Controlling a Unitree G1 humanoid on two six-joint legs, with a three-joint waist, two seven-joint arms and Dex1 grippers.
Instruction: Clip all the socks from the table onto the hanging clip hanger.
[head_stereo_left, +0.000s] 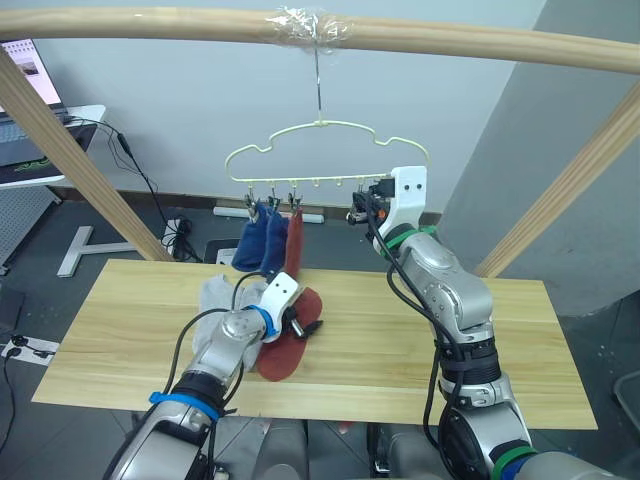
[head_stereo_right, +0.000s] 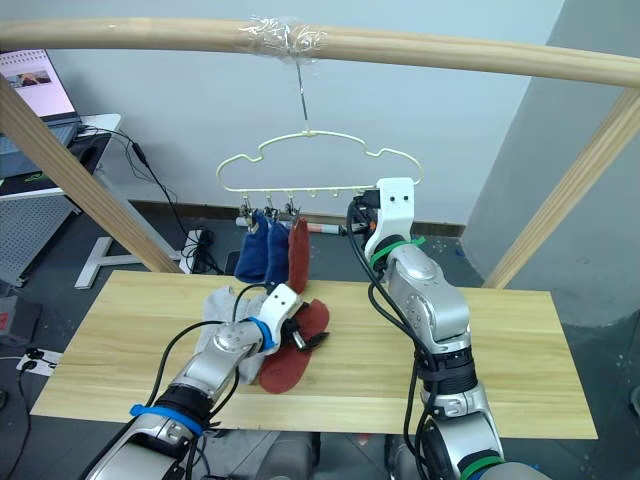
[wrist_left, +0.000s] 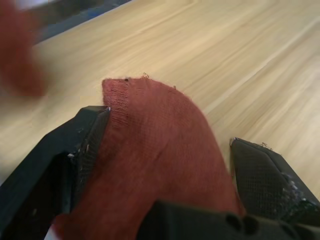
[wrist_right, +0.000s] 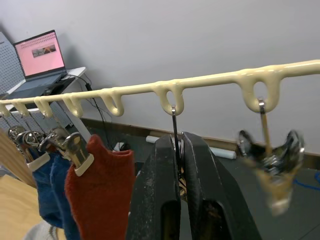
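Thin pale yellow wire clip hanger hangs top centre from a round wooden pole; two blue socks and one rust red knit sock already clipped at its left end. Right gripper is closed tight on a small metal clip, centre of the wrist view. Left gripper, lower centre, fingers spread either side of the 2nd rust red sock on the pale plank table, not yet pinched. Light grey socks bunched just beside. Risks: thin cuff hold could slip on lift; the hanger swings freely, so the clip may twist off-line.
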